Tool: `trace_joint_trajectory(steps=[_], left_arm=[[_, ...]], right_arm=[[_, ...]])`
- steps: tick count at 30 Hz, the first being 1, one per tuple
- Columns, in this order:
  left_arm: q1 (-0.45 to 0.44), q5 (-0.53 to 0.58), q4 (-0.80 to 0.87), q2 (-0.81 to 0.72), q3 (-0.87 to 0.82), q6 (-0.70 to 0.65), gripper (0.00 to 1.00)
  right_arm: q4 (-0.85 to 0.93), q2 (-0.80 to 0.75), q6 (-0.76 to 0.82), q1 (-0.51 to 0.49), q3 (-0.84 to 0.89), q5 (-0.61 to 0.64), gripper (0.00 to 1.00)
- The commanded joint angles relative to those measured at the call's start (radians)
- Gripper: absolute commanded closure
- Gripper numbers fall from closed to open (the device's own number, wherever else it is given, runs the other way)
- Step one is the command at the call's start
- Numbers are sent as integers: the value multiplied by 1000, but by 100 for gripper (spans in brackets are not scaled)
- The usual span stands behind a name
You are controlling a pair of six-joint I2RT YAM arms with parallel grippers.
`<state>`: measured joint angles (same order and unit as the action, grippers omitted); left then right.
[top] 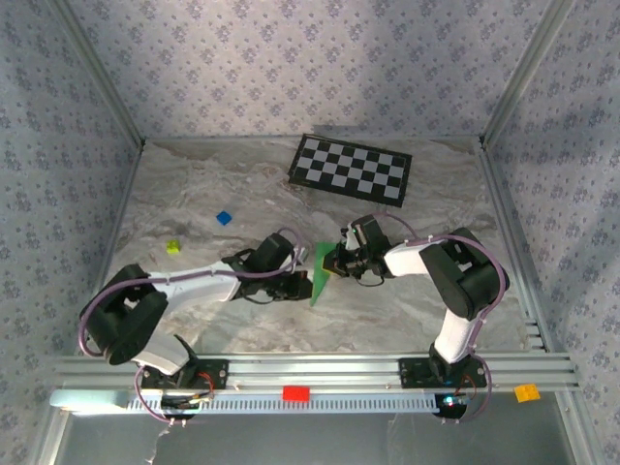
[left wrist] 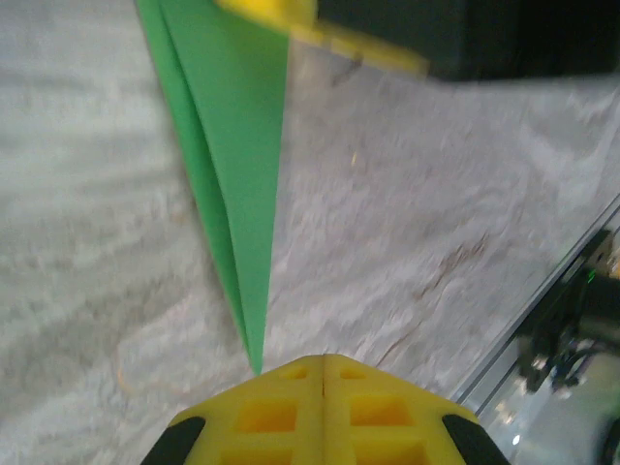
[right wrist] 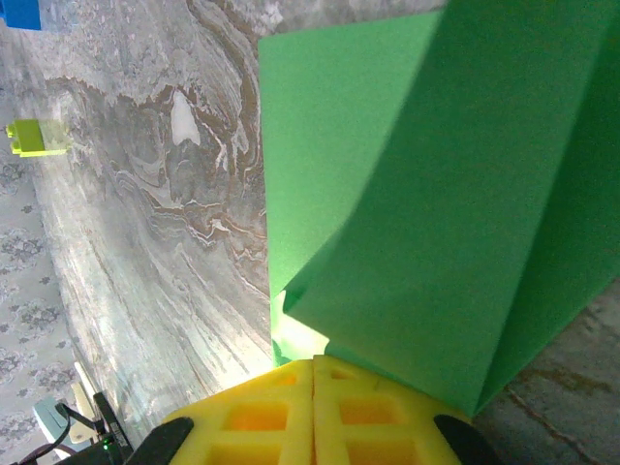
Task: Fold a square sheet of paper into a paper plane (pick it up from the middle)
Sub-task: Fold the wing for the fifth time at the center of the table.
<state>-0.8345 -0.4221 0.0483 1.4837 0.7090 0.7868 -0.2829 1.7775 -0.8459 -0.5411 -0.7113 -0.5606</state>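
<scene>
paper plane [right wrist: 436,194] edge-cropped, blue block [right wrist: 17,12] cropped

The top external camera sits above and behind the arm bases, facing 12 o'clock, far enough back to take in the whole counter [top: 387,320] up to the checkerboard [top: 351,169]. The left wrist camera rides just behind the left tool [left wrist: 323,360], facing 3 o'clock, very near the folded green paper [left wrist: 242,145]. The right wrist camera, equally close behind the right tool [right wrist: 312,366], faces 9 o'clock. All three share that paper at mid-counter. The right wrist and top views also share the blue block [right wrist: 19,12] and yellow-green block [right wrist: 39,139].
</scene>
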Motion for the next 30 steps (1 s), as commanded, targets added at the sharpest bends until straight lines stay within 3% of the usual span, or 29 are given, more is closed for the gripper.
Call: trace_joint_trajectory(steps=[1,12,18,30], left_arm=[[18,-8,-43,69,91,14,96],[21,19,-32,256,202,10,99],[22,93,13,299,206,1,99],[0,124,43,317,66,-19,100]], right_arm=[[108,69,2,-11,42,117,92],[102,68,-1,-10,41,112,92],[91,63,-4,-9,47,104,92],[116,-42,22,8,33,92,89]])
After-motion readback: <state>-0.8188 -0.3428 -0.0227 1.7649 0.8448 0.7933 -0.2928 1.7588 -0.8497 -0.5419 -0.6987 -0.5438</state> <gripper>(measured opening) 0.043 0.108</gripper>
